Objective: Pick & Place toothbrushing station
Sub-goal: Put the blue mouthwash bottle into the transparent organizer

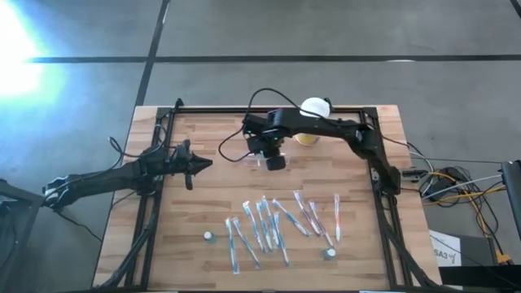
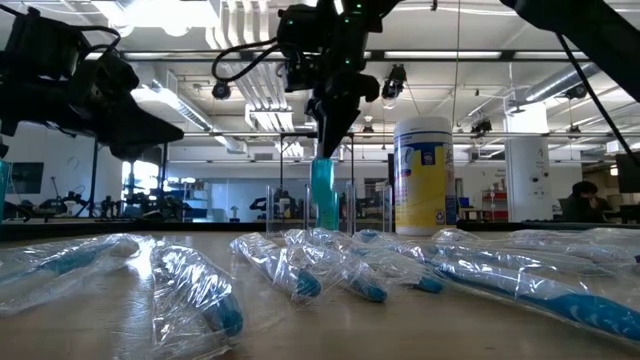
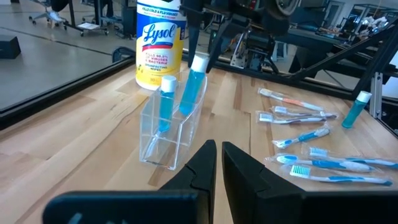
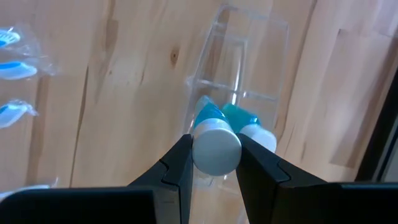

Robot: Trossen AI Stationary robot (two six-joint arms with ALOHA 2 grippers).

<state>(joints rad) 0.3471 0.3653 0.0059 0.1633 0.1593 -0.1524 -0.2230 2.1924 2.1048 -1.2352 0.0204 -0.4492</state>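
Note:
The toothbrushing station, a clear plastic holder (image 3: 174,134) (image 1: 259,160), stands on the wooden table near its middle. One blue tube with a white cap (image 3: 165,106) stands inside it. A second blue tube (image 3: 191,90) leans in the holder's top, with my right gripper (image 4: 216,158) (image 1: 274,159) shut on it from above. My left gripper (image 3: 219,158) (image 1: 199,165) waits shut at the table's left, pointing at the holder. My right gripper pinches the second tube's white cap (image 4: 216,149) between its two fingers. The fingers (image 3: 189,34) come steeply from above, pointing down. The tube hangs tilted below them, its lower end (image 3: 184,112) inside the clear holder beside the other tube.
A white canister with a yellow-blue label (image 3: 159,43) (image 1: 314,111) stands just behind the holder at the far edge. Several wrapped toothbrushes (image 1: 277,224) lie across the near half of the table, with two small capped tubes (image 1: 209,236) (image 1: 329,253) among them.

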